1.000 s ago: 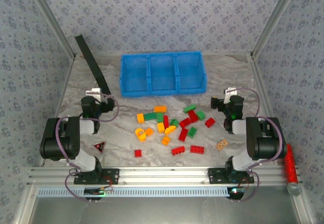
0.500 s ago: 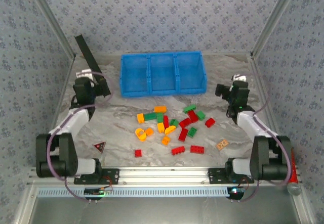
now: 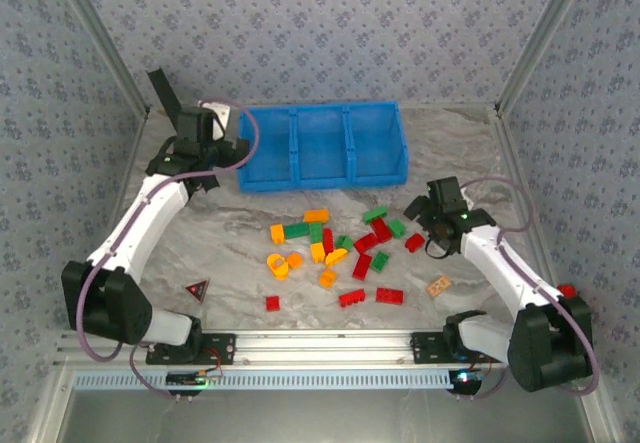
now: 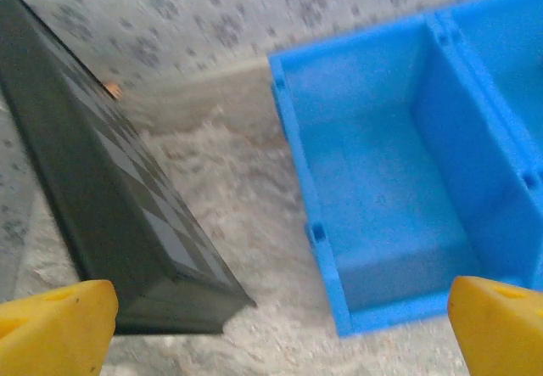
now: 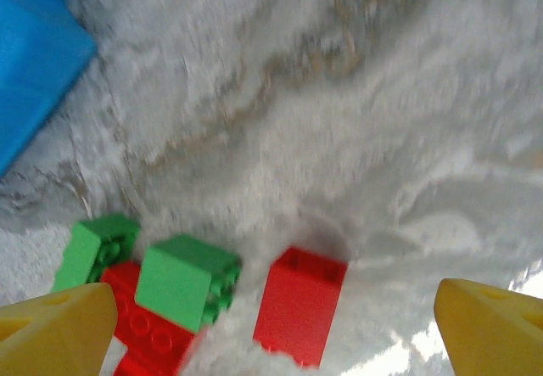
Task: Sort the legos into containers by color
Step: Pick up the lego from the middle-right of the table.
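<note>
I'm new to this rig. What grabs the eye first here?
A bright blue three-compartment bin, looking empty, stands far back on the table. Before it, red, green and orange-yellow legos lie scattered. The left gripper hangs open by the bin's left end, the right gripper open beside the legos.

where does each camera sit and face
top external: above and behind, looking down on table, legos, blue bin; left arm and right arm show.
left wrist: on left hand, facing the bin's left compartment and a dark board; yellow fingertips show.
right wrist: on right hand, facing red and green legos; yellow fingertips show.
shared: both wrist views catch the blue bin.
</note>
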### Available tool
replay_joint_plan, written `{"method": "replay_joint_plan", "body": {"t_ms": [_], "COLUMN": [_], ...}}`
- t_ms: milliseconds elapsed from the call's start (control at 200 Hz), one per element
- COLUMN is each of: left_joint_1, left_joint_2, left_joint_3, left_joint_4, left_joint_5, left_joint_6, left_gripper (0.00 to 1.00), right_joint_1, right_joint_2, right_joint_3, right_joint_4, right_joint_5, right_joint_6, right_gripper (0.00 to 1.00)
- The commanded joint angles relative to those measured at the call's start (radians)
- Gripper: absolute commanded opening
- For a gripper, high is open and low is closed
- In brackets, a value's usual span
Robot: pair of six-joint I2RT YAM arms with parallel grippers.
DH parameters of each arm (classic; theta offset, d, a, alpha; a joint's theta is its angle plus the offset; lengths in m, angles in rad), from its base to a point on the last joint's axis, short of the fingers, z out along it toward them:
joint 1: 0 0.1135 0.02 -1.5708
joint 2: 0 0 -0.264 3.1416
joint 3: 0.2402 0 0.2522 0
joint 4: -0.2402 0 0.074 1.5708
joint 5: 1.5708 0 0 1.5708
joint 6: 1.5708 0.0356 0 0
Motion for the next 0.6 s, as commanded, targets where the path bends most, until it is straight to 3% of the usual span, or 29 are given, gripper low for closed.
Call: {"method": "replay_joint_plan", "body": {"t_ms": [0,210,595], "left_joint_1": [-0.003,-0.009,-0.013], "left_joint_2": [0.019,0.034,0.073], "left_joint_3": [0.041,0.035,0.036], "left_joint_4": [-0.065,-0.059,-0.046], "left_joint_5": [0.045,0.043,0.026], "left_joint_6": [0.029,0.040,0.060], "left_gripper": [1.00,1.00,1.00], "right_joint_1": [0.034,0.051,0.010], "right_joint_2": [0.049,0.094,0.178], "right_joint_3": [0.000,-0.047,-0.065], "right_joint_4": [-0.113,-0.069,0.041], "right_joint_5": [0.006,-0.008,-0.023], "right_joint_6": [0.182,0.244,0.205], "right_gripper": [0.97,0.93,0.83]}}
